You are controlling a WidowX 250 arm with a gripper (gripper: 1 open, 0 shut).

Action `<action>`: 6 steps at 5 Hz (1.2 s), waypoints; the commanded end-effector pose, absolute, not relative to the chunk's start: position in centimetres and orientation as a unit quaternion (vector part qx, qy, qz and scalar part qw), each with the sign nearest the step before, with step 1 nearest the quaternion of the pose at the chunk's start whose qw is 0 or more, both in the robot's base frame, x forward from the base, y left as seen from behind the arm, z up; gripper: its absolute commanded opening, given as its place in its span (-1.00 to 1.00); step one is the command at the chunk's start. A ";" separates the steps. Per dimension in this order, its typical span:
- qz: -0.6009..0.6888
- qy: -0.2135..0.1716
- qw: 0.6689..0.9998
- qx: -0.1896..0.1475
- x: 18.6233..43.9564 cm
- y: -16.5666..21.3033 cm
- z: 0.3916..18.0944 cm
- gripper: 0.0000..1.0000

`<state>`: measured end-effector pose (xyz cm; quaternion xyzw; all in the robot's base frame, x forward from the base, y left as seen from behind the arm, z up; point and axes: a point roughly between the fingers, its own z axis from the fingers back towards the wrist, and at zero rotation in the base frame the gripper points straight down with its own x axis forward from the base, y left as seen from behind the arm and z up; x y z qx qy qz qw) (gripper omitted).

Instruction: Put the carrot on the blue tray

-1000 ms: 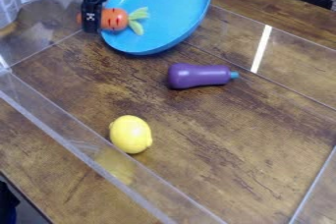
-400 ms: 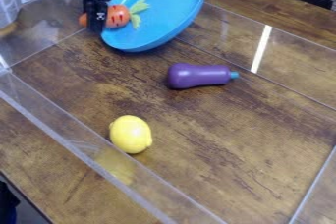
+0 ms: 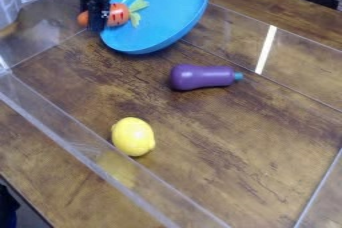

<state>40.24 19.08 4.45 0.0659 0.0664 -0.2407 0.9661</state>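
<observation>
Orange toy carrot (image 3: 118,15) clamped in our gripper (image 3: 99,8), we see the blue oval tray (image 3: 171,12) has slid slightly toward the table's (image 3: 254,132) far edge; release likely remains

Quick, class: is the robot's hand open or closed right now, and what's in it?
Hand: closed, holding the toy carrot.

There is one carrot (image 3: 118,14), one blue tray (image 3: 163,22), one purple eggplant (image 3: 205,77), one yellow lemon (image 3: 132,136).
</observation>
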 end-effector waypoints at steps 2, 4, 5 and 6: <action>-0.207 0.043 0.973 0.091 41.9 18.5 8.1 -1.00; -0.201 0.043 0.974 0.096 42.3 18.3 10.5 -1.00; -0.235 0.043 0.966 0.098 42.9 17.7 10.8 -1.00; -0.244 0.046 0.963 0.100 43.4 16.7 10.4 -1.00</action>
